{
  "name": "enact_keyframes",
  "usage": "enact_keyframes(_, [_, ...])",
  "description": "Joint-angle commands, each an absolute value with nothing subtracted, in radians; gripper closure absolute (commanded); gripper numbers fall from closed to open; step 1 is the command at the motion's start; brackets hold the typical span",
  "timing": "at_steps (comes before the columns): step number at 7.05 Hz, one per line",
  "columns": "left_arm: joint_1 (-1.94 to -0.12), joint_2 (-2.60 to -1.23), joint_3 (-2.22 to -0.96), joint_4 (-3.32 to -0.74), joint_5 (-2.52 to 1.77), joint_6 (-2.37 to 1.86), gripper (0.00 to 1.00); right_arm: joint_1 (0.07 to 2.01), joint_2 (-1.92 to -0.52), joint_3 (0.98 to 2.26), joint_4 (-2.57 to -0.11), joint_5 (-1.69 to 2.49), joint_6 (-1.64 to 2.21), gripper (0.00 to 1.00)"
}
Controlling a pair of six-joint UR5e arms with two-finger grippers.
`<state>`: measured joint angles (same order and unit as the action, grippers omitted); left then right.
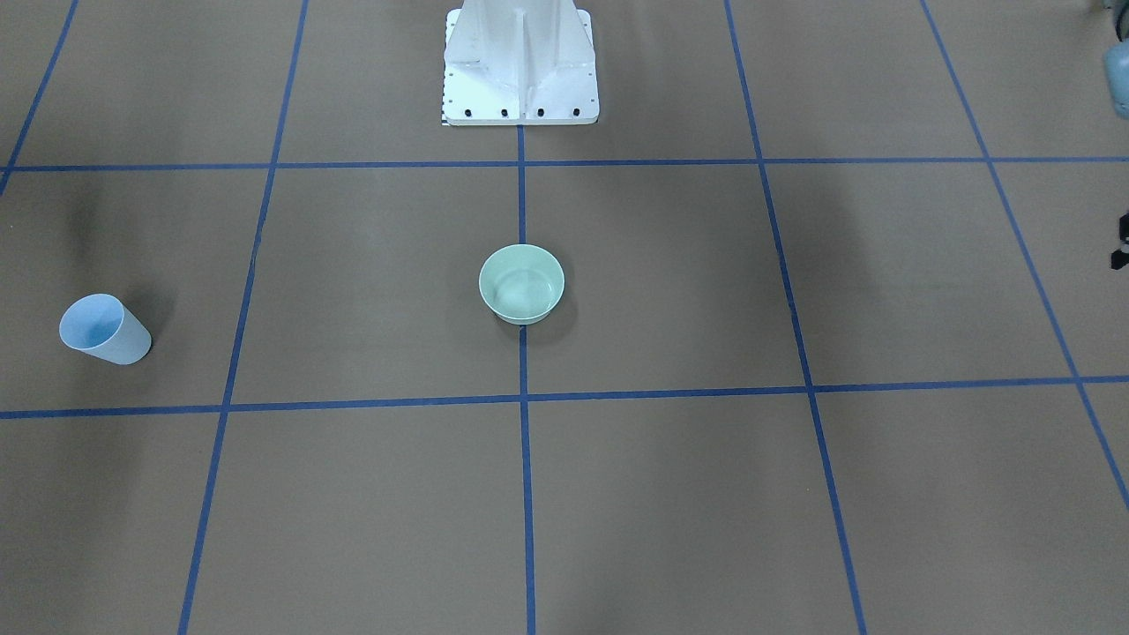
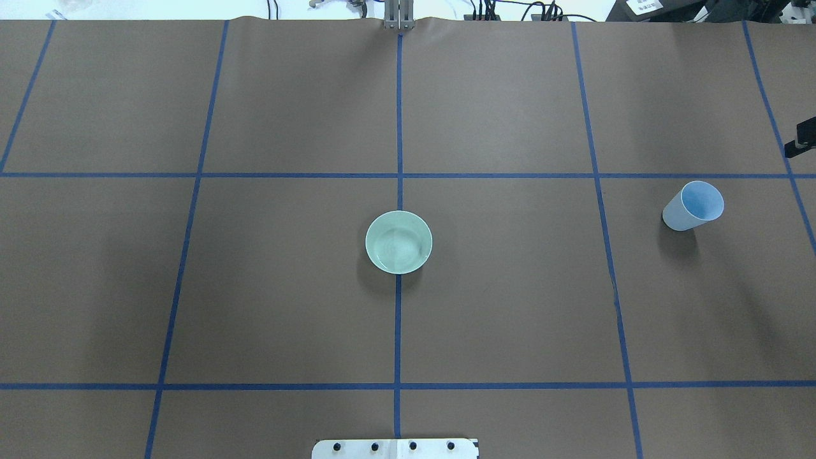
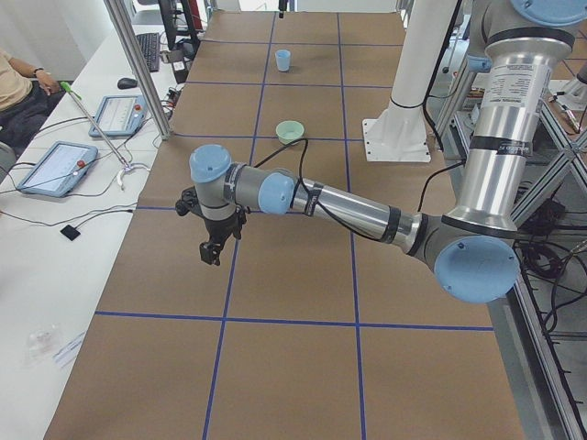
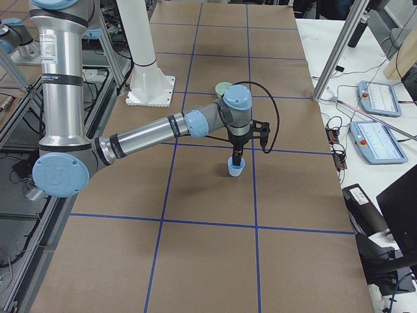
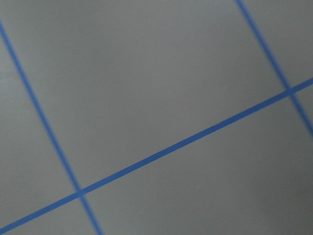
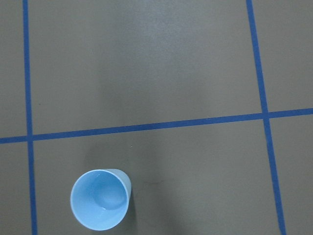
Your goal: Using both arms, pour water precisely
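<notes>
A pale green bowl (image 2: 398,242) stands at the table's middle and also shows in the front-facing view (image 1: 521,283). Faint glints inside it suggest a little clear water. A light-blue cup (image 2: 693,205) stands upright on my right side; the right wrist view looks down into it (image 6: 100,199), with a faint glint at its bottom. My right gripper (image 4: 236,158) hangs just above the cup (image 4: 234,169); it is open. My left gripper (image 3: 212,252) hangs over bare table far from both; it is open too.
The white bolted pedestal (image 1: 520,79) stands behind the bowl. Blue tape lines grid the brown table. A side bench holds tablets (image 3: 53,167) and cables, and an operator (image 3: 18,87) sits there. The left wrist view shows only table and tape.
</notes>
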<state>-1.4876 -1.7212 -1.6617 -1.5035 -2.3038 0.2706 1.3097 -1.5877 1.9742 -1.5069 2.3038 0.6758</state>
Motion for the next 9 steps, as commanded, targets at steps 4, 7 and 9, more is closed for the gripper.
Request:
enact_keyframes(4, [-1.586, -1.671, -1.594, -1.505, -2.309, 0.307, 0.0, 0.868, -1.585, 2.091, -1.496, 1.717, 1.372, 0.0])
enact_keyframes(7, [-1.586, -1.671, -1.594, -1.505, -2.309, 0.307, 0.0, 0.618, -1.588, 2.079, -1.593, 1.334, 1.698, 0.0])
enact_keyframes(9, [-1.586, -1.671, -1.594, -1.505, -2.309, 0.307, 0.0, 0.522, -1.505, 2.021, -1.745, 1.17, 1.88, 0.0])
